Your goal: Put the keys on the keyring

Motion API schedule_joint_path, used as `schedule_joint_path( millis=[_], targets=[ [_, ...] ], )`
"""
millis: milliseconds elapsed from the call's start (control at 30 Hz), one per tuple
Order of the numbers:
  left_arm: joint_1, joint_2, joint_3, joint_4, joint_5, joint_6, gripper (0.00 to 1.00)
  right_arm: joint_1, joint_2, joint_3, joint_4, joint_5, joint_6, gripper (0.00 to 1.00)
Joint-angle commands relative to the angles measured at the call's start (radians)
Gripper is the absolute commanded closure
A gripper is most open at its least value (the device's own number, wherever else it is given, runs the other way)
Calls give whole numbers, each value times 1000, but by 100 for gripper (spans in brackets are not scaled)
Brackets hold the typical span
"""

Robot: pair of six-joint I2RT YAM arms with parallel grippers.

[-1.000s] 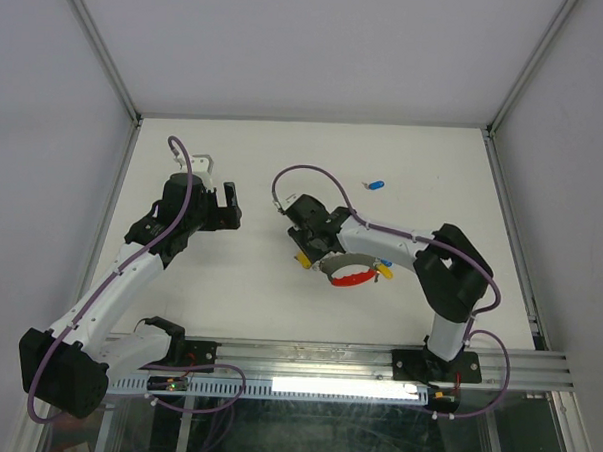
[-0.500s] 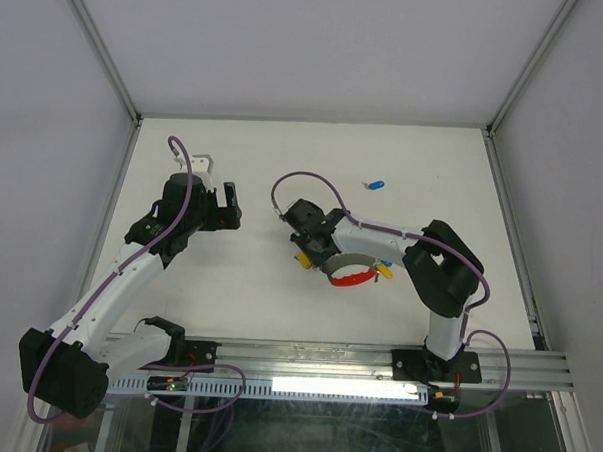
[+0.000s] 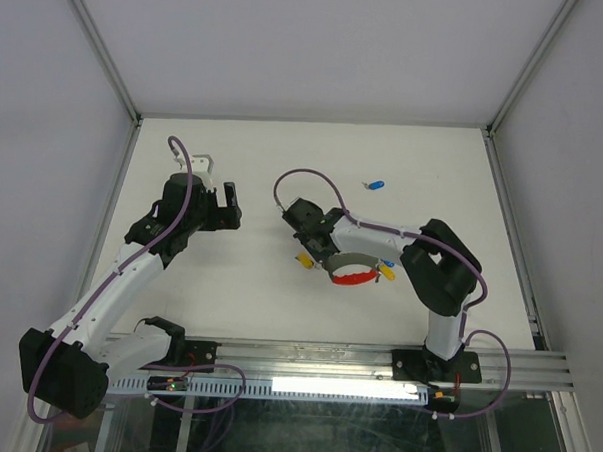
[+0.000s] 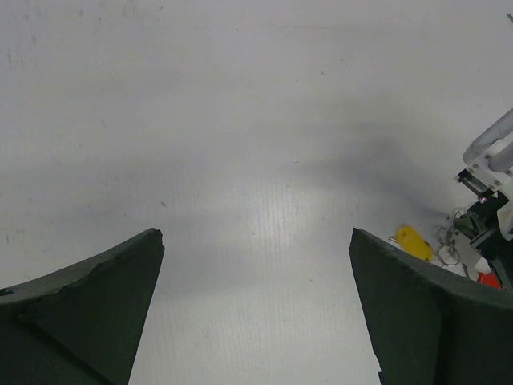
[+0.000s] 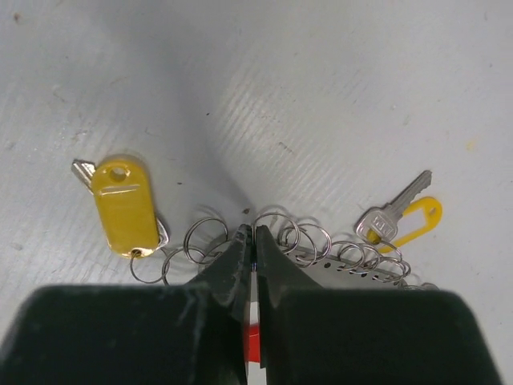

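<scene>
On the right wrist view we catch what the top view hides: the right fingers (image 5: 239, 261) pressed together among the keyring (image 5: 303, 240) loops, with a yellow key (image 5: 123, 206) on one side and a yellow-tagged key (image 5: 393, 215) on the other. From above, a blue key (image 3: 375, 184) lies well apart toward the far edge of the tabletop (image 3: 239, 283). The left fingers (image 4: 409, 305) gape wide over open tabletop.

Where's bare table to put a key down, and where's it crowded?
Bare table: the patch between the left fingers and right fingers; the far strip behind the blue key; the right side beyond the right arm. Crowded: around the right fingers, where rings, yellow tag, yellow key and red piece bunch.
</scene>
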Motion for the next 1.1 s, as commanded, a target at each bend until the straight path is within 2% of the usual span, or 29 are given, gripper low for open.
schedule_joint_path(
  millis=[0, 300, 467, 633, 1067],
  targets=[
    [10, -7, 11, 9, 12, 4, 1, -21, -20, 35, 14, 68, 31, 100],
    [10, 0, 10, 9, 16, 4, 1, -82, -35, 26, 9, 95, 74, 100],
    [10, 5, 11, 9, 21, 6, 1, -90, -68, 26, 27, 65, 83, 80],
    [10, 9, 8, 9, 21, 4, 1, -65, -107, 32, 52, -17, 57, 71],
    [10, 12, 5, 13, 25, 7, 1, -7, -9, 77, 9, -31, 3, 65]
  ],
)
